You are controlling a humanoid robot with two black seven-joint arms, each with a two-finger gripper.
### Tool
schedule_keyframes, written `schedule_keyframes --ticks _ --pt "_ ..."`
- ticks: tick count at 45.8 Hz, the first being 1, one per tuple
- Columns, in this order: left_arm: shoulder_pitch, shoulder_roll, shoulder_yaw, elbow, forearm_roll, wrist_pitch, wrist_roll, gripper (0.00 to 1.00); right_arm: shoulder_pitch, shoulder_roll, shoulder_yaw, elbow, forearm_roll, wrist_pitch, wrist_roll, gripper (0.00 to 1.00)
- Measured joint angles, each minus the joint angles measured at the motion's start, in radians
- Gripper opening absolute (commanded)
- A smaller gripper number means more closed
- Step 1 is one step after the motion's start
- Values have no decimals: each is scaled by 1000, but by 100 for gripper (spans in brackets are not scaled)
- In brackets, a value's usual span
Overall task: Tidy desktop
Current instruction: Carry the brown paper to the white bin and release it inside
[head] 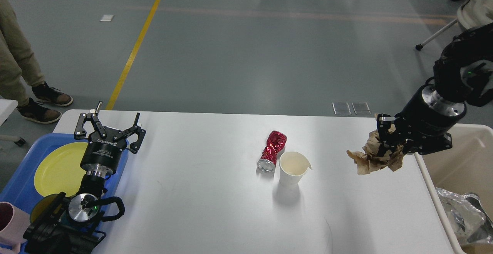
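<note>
The desktop fills the lower middle of the frame, white and wide. My left gripper hangs at the left side with its fingers spread and nothing between them, over the edge where the blue tray meets the desktop; a yellow plate lies in that tray. My right gripper at the right side pinches a crumpled brown paper, held near the desktop's right edge, beside the beige bin. At centre a crushed red can lies on its side, touching or just beside an upright paper cup.
</note>
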Motion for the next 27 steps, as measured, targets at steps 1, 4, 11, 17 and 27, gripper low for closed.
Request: schedule_keyframes --ticks 1,4,11,17,27 --pt "0 0 0 0 0 0 0 96 19 5 -18 16 0 1 15 0" --pt "0 0 0 0 0 0 0 96 78 19 -64 64 -4 4 43 0" --pt "0 0 0 0 0 0 0 96 139 28 -109 106 -7 18 56 0" --pt "0 0 0 0 0 0 0 96 144 22 -115 108 -7 16 57 0" --pt "0 0 0 0 0 0 0 96 141 -17 -130 79 -13 4 53 0"
